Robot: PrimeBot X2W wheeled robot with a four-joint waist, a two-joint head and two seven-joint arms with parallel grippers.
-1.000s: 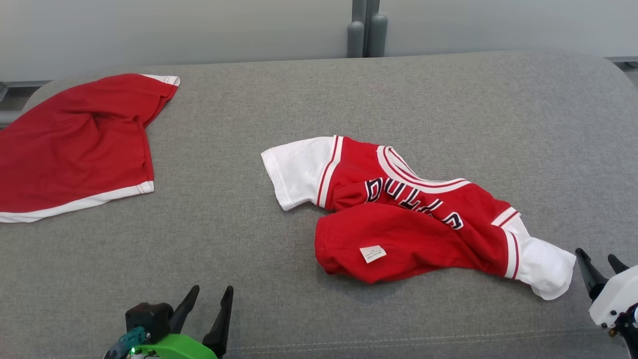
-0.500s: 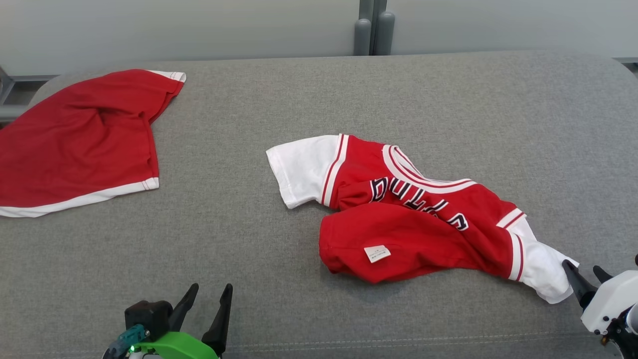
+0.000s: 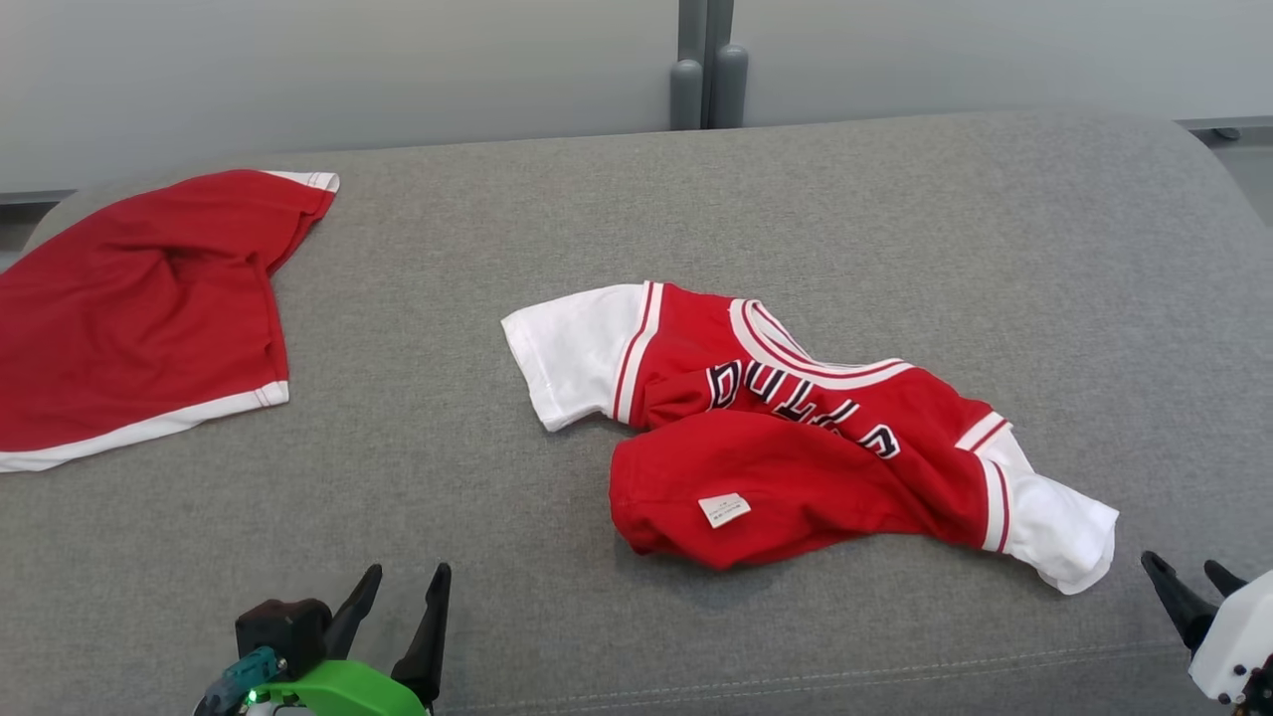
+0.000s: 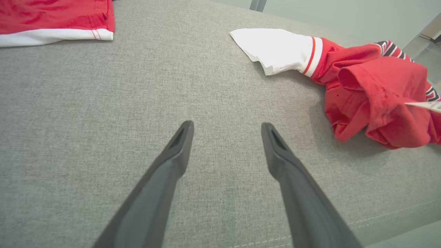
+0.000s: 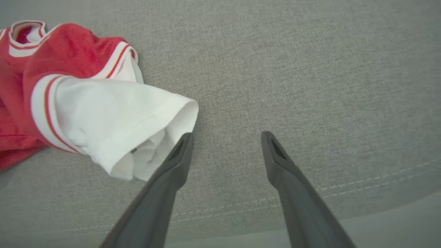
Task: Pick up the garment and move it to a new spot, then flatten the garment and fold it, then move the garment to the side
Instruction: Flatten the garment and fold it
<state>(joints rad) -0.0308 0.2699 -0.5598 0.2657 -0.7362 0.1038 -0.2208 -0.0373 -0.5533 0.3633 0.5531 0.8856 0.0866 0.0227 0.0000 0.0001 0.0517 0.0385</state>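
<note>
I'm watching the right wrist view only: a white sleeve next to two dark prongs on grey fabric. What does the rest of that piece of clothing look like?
Observer: It is a crumpled red jersey. Dark lettering runs across its chest, partly hidden by a fold.
Operator: Is anything else lying on that grey surface?
Observer: Yes. A second red garment with a white hem lies well apart from the jersey, at the robot's far left.
</note>
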